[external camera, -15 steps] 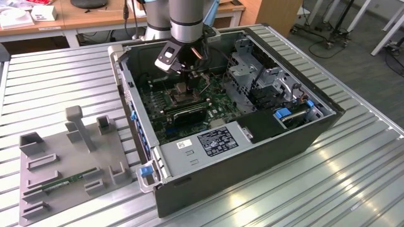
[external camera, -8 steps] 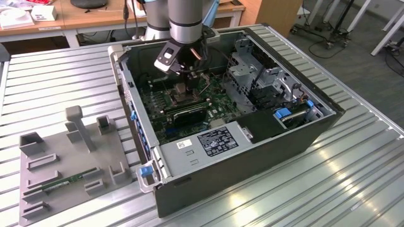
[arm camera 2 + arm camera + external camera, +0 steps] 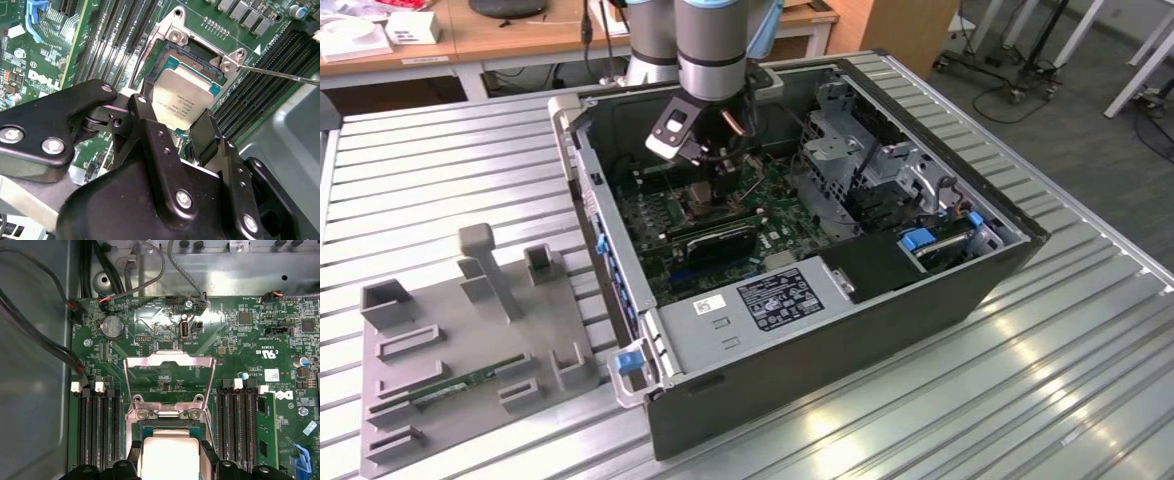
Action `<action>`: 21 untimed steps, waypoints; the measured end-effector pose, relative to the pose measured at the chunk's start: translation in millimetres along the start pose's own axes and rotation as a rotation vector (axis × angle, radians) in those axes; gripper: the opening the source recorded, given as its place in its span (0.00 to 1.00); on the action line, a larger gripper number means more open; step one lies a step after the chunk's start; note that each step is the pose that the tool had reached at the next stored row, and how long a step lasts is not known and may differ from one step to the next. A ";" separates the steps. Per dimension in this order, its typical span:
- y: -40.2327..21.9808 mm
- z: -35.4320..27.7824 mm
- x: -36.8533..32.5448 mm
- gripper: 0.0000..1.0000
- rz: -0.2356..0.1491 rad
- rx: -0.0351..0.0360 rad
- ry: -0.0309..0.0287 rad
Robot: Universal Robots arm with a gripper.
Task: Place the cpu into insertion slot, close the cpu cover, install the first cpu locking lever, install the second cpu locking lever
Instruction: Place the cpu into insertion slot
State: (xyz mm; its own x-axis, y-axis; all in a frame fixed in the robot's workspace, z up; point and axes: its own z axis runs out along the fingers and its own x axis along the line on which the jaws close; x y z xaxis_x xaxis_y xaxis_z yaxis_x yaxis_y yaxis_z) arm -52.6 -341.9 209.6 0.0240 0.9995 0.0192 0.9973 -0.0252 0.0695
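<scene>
While cpu (image 3: 182,97) is clamped at the socket, gripper (image 3: 172,114): closed on cpu, black fingers (image 3: 147,125) pressed on two opposite edges, as seen in both wrist views.
Cpu position: held betw. the fingers, directly over insertion slot (image 3: 187,55). Whether it is already seated or just above can't be told.
Handling (judged): cpu is taken to be light, thin and stiff. Metal lid is smooth, so some slip risk is assumed. Socket contacts beneath are judged fragile, so no sideways drag or pressing is advised.
Hold point (judged): side edges only, as gripped now. Top face and underside are best left untouched, and it should be kept level.
Insertion slot: dark square frame w/ silvery rim, partly covered by cpu, uncovered at far side.
Lever wire (image 3: 280,74): thin rod, swung clear beside slot, not latched.
Cpu cover (image 3: 170,358): flipped open beyond slot, cut-out centre showing board thru it. Not closed.
Memory slots (image 3: 97,425): long black rows flanking socket on both sides.
Green board (image 3: 240,345): mounted inside pc case (image 3: 961,290).
Slatted table (image 3: 1067,380): case is laid on it, side open, w/ arm reaching down into it.
</scene>
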 end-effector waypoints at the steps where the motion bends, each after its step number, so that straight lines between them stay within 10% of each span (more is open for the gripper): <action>1: 0.0 0.1 0.0 0.54 0.000 0.0001 -0.0002; 21: -0.8 8.5 0.2 0.54 -0.008 0.0015 0.0049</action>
State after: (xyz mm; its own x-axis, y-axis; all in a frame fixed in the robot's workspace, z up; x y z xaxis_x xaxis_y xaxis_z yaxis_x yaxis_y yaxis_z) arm -52.8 -341.6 201.1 0.0154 0.9996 0.0235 0.9975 -0.0170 0.0681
